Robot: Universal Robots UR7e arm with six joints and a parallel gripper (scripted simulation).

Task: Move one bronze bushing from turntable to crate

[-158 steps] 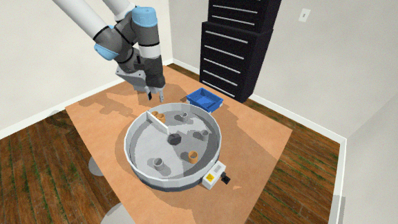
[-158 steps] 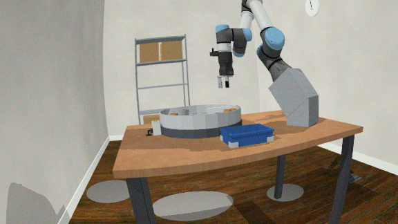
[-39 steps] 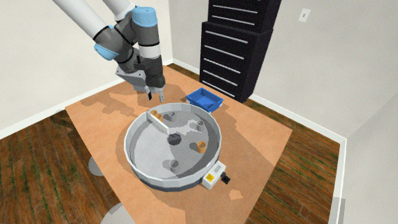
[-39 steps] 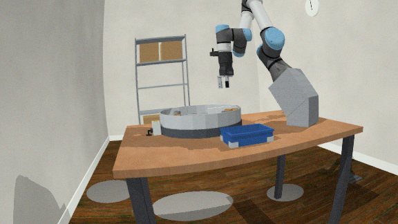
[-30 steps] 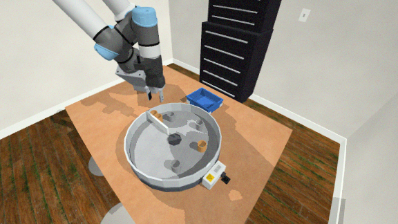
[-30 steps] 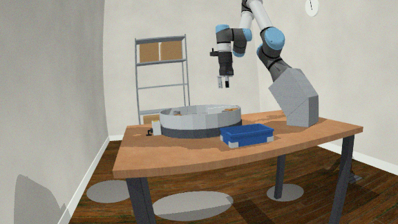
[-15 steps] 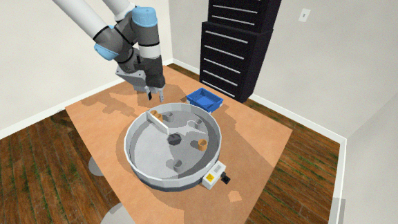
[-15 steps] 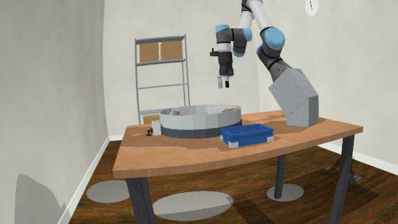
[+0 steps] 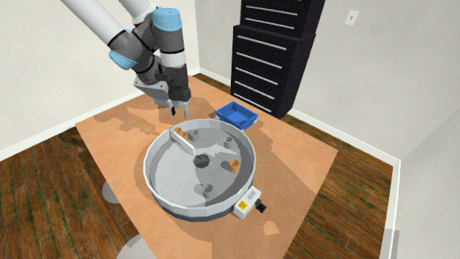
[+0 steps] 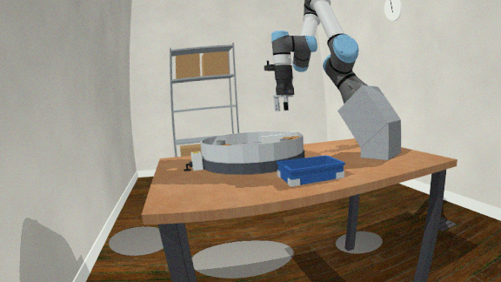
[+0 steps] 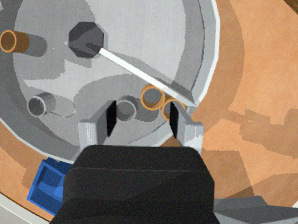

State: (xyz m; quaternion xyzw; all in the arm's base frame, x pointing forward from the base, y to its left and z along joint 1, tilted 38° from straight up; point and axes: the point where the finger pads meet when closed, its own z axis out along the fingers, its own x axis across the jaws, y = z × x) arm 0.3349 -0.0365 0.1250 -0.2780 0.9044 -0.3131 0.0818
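The crate [image 9: 236, 117] [image 10: 311, 171] [image 11: 46, 187] is blue, the tabletop [image 9: 293, 176] [image 10: 226, 191] [image 11: 260, 90] orange-brown, the floorboards [image 9: 351, 208] [image 10: 304, 231] dark brown with green streaks.
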